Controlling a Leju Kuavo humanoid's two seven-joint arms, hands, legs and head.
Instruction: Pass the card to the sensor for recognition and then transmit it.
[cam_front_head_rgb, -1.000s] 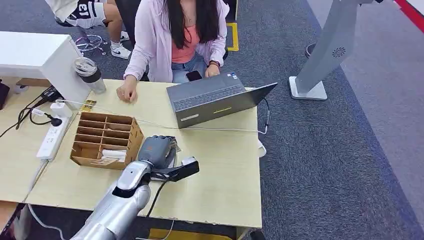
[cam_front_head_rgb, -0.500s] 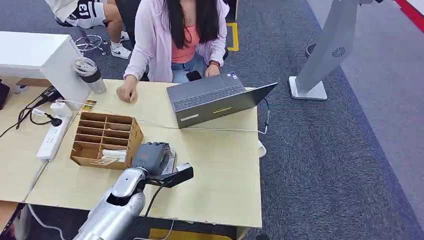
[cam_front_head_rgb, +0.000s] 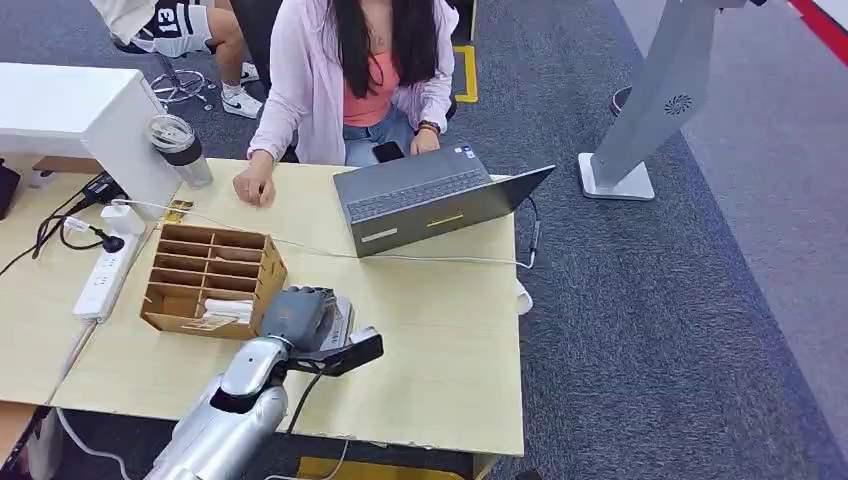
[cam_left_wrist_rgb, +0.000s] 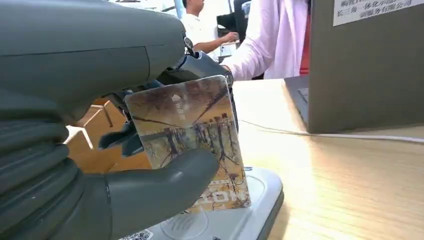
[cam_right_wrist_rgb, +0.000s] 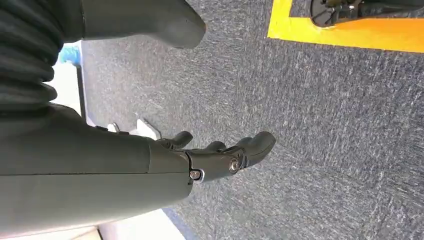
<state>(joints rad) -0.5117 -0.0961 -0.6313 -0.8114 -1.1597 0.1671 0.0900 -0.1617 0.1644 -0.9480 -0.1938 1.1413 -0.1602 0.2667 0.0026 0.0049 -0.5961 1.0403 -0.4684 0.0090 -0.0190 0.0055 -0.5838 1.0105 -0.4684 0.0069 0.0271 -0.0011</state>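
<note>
My left hand (cam_front_head_rgb: 296, 312) holds a card (cam_left_wrist_rgb: 192, 135) printed with a brown picture, pinched between thumb and fingers. The card stands upright with its lower edge on or just above the grey sensor pad (cam_left_wrist_rgb: 235, 215) on the wooden table (cam_front_head_rgb: 440, 330). In the head view the hand covers most of the sensor (cam_front_head_rgb: 340, 322), next to the wooden slotted box (cam_front_head_rgb: 210, 275). My right hand (cam_right_wrist_rgb: 215, 155) hangs over grey carpet with its fingers apart and nothing in them.
A person in a pink shirt (cam_front_head_rgb: 350, 70) sits behind the table with one hand on it. An open grey laptop (cam_front_head_rgb: 430, 195) stands at the far side, a white cable running past it. A power strip (cam_front_head_rgb: 105, 275) and a lidded cup (cam_front_head_rgb: 180, 148) sit to the left.
My left hand with the card has drawn back a little toward me and the table's left, settling over the sensor. The person and the laptop have stayed put.
</note>
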